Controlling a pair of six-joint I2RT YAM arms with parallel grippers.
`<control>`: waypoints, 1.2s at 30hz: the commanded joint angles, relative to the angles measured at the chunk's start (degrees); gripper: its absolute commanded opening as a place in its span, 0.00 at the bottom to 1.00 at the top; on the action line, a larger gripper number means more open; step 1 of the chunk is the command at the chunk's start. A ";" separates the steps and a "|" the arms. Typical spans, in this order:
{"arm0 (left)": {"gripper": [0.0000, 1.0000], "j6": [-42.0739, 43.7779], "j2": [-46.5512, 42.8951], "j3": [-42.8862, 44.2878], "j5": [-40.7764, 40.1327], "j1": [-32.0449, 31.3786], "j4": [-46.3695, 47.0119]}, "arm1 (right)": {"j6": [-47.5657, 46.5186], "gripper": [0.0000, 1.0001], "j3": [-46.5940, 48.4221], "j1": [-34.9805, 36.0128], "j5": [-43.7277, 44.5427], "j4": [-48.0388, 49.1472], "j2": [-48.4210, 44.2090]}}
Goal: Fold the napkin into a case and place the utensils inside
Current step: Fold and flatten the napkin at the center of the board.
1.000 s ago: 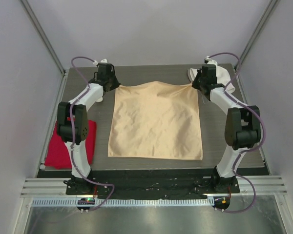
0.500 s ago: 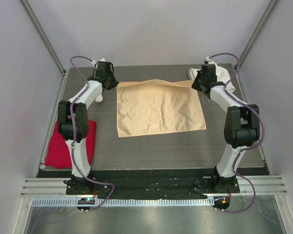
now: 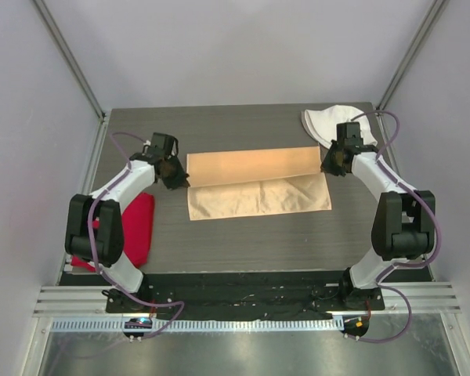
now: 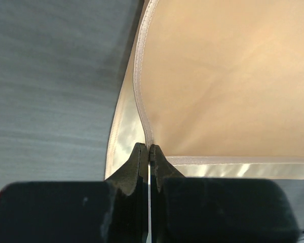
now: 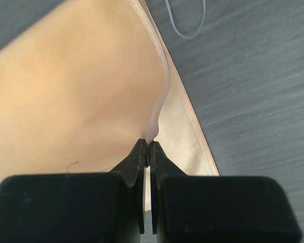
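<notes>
Aloft, napkin (image 3: 254, 166) hem: left gripper (image 3: 181, 182), right gripper (image 3: 327, 167)

Soft, even light fills the top view, and shadows on the table (image 3: 243, 243) are faint. In both wrist views the napkin (image 4: 228, 76) glows warm ahead of the jaws, with pale glare on its lower layer just beside them. The black jaws are dark, their detail lost and edges slightly soft.

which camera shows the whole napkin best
The top external view: the whole napkin shows there, folded over itself, with a corner pinched by the left gripper and one by the right gripper. Each wrist view shows only its own pinched hem and nearby cloth, close up.
</notes>
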 commanded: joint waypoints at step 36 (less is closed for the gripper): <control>0.00 -1.36 -7.25 -12.83 -3.27 -8.38 -4.05 | -1.69 0.01 -13.01 -0.90 3.23 -4.19 -8.35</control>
